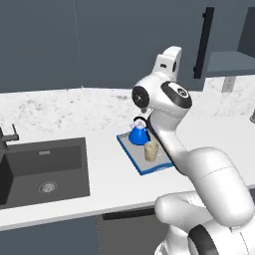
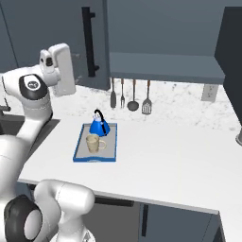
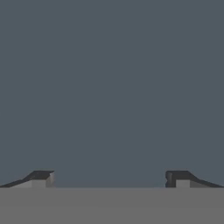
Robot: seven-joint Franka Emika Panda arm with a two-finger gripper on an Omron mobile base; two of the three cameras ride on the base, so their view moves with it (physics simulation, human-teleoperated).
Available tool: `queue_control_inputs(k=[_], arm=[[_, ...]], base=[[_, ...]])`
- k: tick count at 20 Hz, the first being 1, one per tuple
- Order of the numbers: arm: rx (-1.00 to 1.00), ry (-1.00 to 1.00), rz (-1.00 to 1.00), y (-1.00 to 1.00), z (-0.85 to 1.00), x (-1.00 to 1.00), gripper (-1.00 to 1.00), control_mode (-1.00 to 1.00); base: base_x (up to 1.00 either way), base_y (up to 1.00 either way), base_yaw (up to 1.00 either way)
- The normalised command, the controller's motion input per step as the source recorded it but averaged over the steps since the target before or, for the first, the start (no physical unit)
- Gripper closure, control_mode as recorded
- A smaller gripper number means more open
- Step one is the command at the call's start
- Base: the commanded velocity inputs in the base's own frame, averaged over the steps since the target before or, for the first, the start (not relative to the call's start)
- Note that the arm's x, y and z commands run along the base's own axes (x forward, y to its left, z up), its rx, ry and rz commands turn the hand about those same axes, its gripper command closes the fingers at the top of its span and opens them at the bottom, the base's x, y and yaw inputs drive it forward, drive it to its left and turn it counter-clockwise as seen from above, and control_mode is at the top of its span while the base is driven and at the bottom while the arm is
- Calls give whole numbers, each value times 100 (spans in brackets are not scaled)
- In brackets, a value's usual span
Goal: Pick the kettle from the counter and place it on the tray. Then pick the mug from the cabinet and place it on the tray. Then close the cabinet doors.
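With kettle (image 2: 99,125) and mug (image 2: 93,142) both standing on the tray (image 2: 80,150), near the middle of the right base view, only the cabinet doors left to shut, by the look of it. Tray resting on the white worktop (image 2: 170,160), kettle at its far end, mug just beside it at the near end, apparently not touching. Tool (image 3: 109,179) raised high at upper left of the right base view, fingertips (image 3: 43,178) spread wide in the hand view, holding nothing, facing a flat slate-blue surface, probably a door panel, though hard to say which. One open cabinet door (image 2: 90,42) swung out at upper centre of the right base view, long black bar handle (image 2: 88,41) running down it; second door (image 2: 231,52) dark along the right edge. Cabinet shelf (image 2: 165,66) bare between them. Likely stiff, light on the hinges, smooth and slippery on the flat face. Best pushed on the panel near its free edge, or hooked by the bar handle; no squeeze needed. Slow sweep advisable to avoid a slam.
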Motion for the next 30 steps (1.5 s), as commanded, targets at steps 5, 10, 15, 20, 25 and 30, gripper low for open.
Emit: queue_control_inputs(k=[5,10,15,20,25,30], arm=[[14,0,1,-71,5,47,-100,-100],[15,0,11,-68,1,49,-100,-100],[11,-1,29,-35,0,50,-100,-100],[9,-1,41,-18,0,52,-100,-100],[2,-1,43,-11,0,30,-100,-100],[-1,-2,32,16,7,0,-100,-100]], base=[[0,0,0],[0,0,0],[0,0,0],[0,0,0],[0,0,0],[0,0,0]])
